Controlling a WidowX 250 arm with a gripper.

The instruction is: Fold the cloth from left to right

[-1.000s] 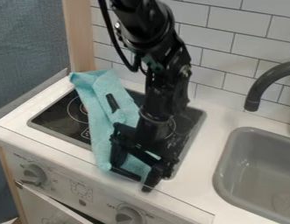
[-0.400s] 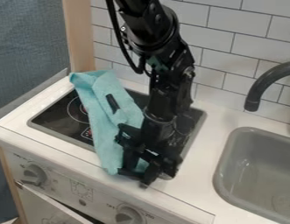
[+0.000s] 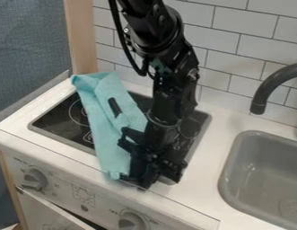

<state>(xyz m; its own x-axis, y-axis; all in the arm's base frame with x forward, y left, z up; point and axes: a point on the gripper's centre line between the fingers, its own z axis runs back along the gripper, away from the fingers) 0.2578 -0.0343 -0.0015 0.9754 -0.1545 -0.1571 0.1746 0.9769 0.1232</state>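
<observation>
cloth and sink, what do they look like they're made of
The cloth looks like soft, matte fabric, perhaps microfibre or cotton: it drapes in loose creases over the stove top. The sink seems to be smooth grey plastic, though coated metal is possible: its rounded rim has a dull, soft sheen.

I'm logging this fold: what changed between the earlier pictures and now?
The gripper stayed nearly in place and appears to have closed on the teal cloth's near end, which shifted slightly. The cloth's far end stayed put.
</observation>
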